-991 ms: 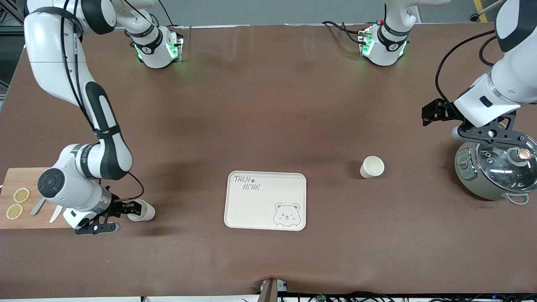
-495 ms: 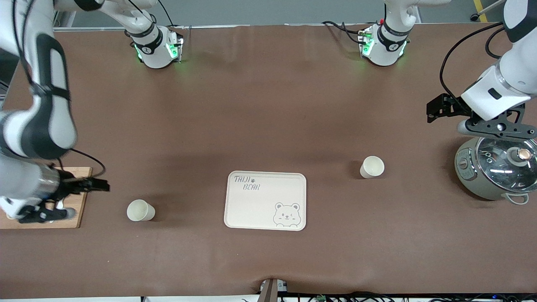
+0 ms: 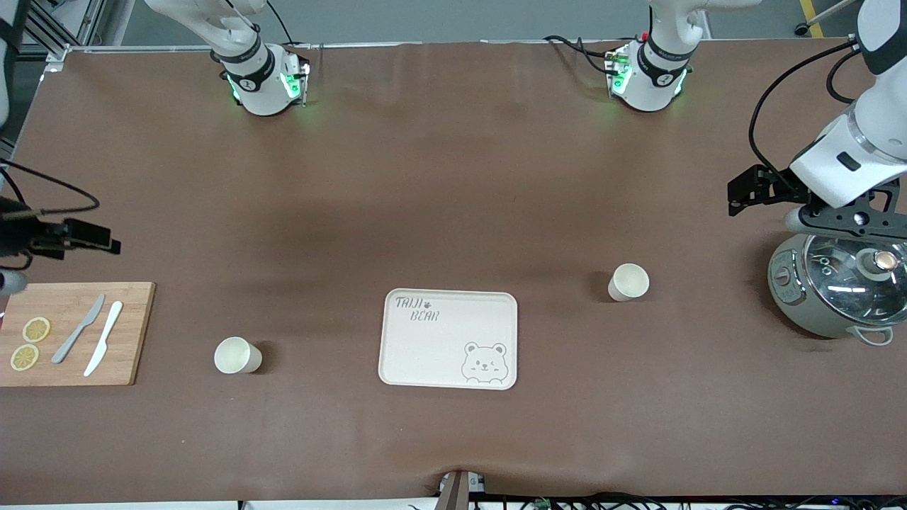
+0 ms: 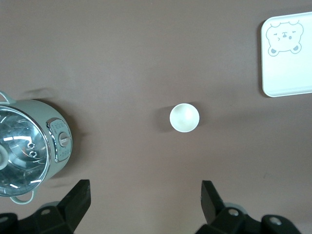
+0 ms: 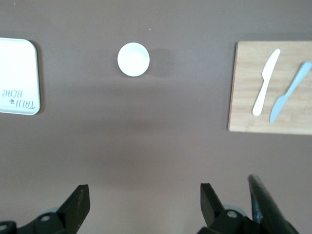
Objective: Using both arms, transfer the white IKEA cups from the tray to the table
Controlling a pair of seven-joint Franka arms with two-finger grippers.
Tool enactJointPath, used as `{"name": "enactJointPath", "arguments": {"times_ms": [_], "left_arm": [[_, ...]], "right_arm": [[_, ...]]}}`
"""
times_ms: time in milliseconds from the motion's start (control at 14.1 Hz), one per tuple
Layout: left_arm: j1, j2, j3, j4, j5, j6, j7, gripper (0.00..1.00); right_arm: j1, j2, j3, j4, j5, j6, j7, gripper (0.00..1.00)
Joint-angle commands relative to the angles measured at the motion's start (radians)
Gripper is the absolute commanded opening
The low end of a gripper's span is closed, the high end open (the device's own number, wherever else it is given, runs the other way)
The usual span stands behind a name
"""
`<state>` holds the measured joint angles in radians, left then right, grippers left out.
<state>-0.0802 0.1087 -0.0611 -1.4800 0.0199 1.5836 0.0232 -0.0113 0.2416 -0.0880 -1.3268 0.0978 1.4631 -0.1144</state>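
1. Front view: one white cup upright on the table between bear-printed tray and cutting board; second white cup between tray and grey pot. Right gripper over bare table above the board.
2. Left wrist view: left gripper spread wide, holding nothing, over bare table near the pot.
3. Right wrist view: right gripper fingers parted, empty.

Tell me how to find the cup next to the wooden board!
Start at the bear tray in the middle of the table. Look toward the right arm's end, where a wooden board carries two knives and lemon slices. Between tray and board stands a small cream cup, upright and alone; the other cup sits nearer the grey pot.
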Motion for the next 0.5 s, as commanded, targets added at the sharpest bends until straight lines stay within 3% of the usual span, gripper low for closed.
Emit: {"name": "enactJointPath", "arguments": {"times_ms": [0,212,425], "left_arm": [[0.010,-0.003,0.003,0.004,0.000,0.006,0.021,1.00],[0.010,-0.004,0.003,0.003,-0.006,0.006,0.020,1.00],[0.011,-0.004,0.003,0.004,-0.009,0.006,0.021,1.00]], "right_arm": [[0.017,-0.210,0.016,-0.198,-0.047,0.016,0.091,1.00],[0.014,-0.320,0.016,-0.291,-0.049,0.016,0.094,1.00],[0.008,-0.317,0.011,-0.250,-0.046,0.009,0.096,1.00]]}}
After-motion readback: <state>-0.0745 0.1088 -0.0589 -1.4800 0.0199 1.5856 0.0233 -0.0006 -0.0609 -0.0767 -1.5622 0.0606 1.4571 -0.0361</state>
